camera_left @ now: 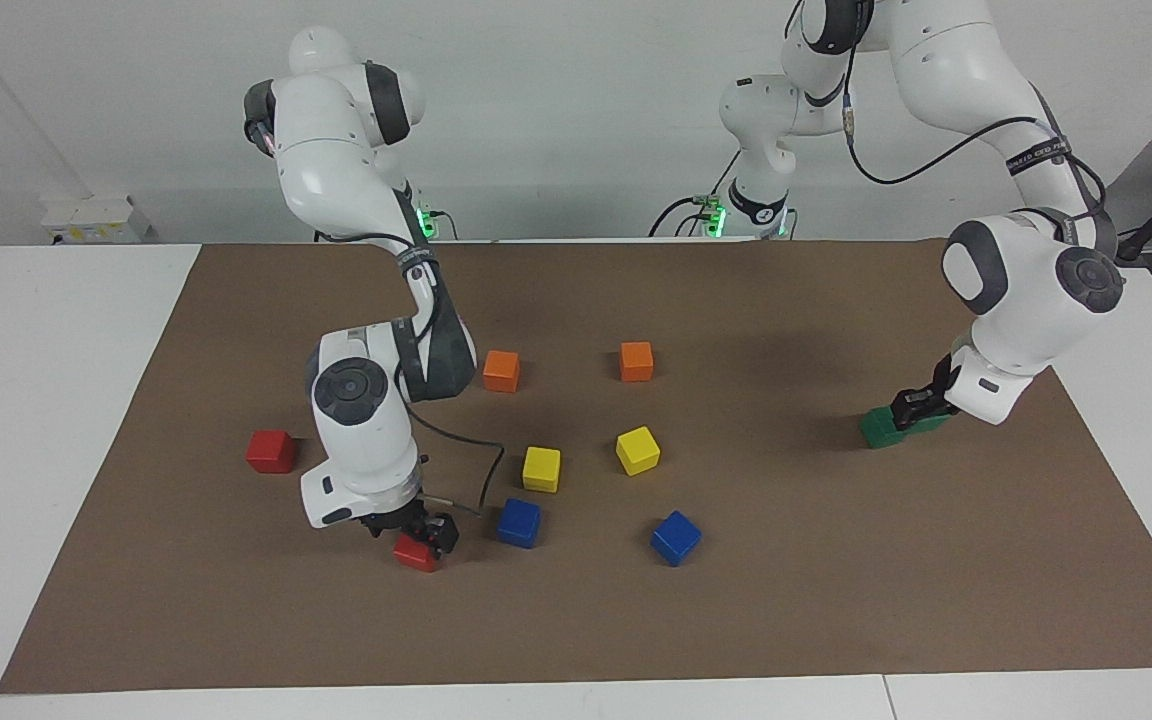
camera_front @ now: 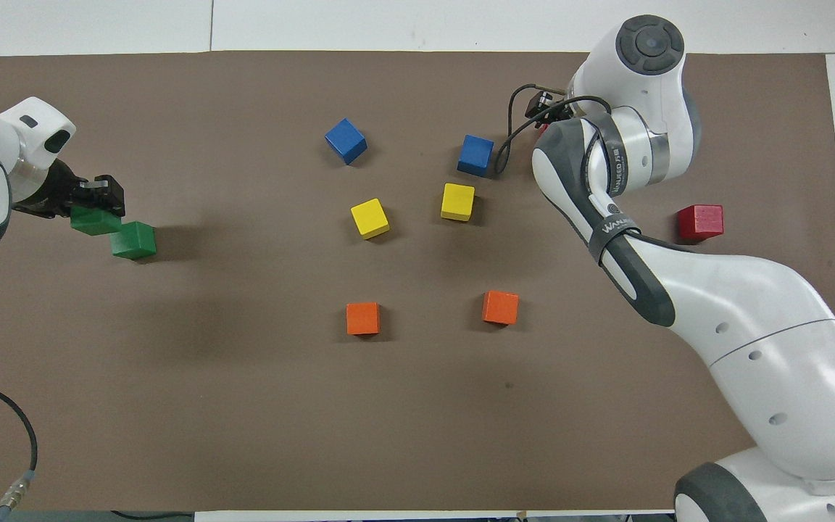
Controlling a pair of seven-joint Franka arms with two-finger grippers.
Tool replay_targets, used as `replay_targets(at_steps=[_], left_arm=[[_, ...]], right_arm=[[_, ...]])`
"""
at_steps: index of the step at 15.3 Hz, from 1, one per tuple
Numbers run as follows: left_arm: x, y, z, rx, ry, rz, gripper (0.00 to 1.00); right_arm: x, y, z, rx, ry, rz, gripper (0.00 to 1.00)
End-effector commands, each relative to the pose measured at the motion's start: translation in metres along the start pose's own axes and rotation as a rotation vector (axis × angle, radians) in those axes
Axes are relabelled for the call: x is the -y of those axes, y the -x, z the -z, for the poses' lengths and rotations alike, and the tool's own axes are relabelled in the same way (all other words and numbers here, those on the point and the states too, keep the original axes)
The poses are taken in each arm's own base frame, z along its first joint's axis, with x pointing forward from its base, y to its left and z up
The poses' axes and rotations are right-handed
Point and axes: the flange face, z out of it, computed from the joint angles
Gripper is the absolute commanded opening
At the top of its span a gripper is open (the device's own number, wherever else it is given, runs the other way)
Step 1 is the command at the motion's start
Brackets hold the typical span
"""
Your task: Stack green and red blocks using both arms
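My left gripper is shut on a dark green block and holds it up in the air, close to the second green block on the mat at the left arm's end of the table. The overhead view shows the gripper, the held block and the lying block close together. My right gripper is down on a red block; in the overhead view the gripper hides that block almost fully. The second red block lies alone toward the right arm's end.
Two orange cubes, two yellow cubes and two blue cubes lie in the middle of the brown mat. One blue cube is close beside the right gripper.
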Motion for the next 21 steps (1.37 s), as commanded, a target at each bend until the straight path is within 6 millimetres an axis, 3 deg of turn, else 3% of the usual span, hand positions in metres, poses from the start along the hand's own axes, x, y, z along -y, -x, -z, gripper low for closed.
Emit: replay_targets(at_steps=[1,6,8,9,12,13,14,15,18,19,21], left_arm=[[-0.006,0.009,-0.005,-0.016,0.024,-0.012,0.0],[0.002,0.015,-0.027,-0.01,0.022,-0.084,0.0],[0.003,0.017,-0.034,-0.021,0.02,-0.089,0.0],[0.002,0.017,-0.037,-0.025,0.02,-0.09,0.0],[0.003,0.02,-0.038,-0.022,0.02,-0.092,0.0],[0.004,0.021,-0.041,-0.019,0.02,-0.092,0.25],[0.003,0.023,-0.042,-0.021,0.019,-0.093,0.74],[0.004,0.025,-0.043,-0.016,0.02,-0.092,1.0],[0.007,0.027,-0.035,-0.013,0.023,-0.086,1.0],[0.006,0.031,-0.022,-0.012,0.027,-0.088,1.0],[0.006,0.042,0.016,0.01,0.03,-0.094,1.0]], right_arm=[[0.0,-0.005,-0.006,-0.02,-0.018,-0.017,1.0],[0.001,0.004,-0.021,-0.021,-0.025,-0.012,0.99],[0.001,0.004,-0.021,-0.019,-0.026,-0.013,0.85],[0.0,0.005,-0.022,-0.016,-0.024,-0.014,0.7],[0.0,0.006,-0.02,-0.005,-0.018,-0.016,0.01],[-0.002,0.005,-0.019,-0.003,-0.016,-0.018,0.0],[-0.003,0.005,-0.017,0.003,-0.01,-0.011,0.0],[-0.008,0.002,-0.011,0.007,-0.003,0.004,0.0],[-0.053,-0.01,0.049,0.077,0.045,0.143,0.0],[-0.075,-0.01,0.073,0.097,0.056,0.184,0.0],[-0.139,0.0,0.093,0.138,0.068,0.243,0.0]])
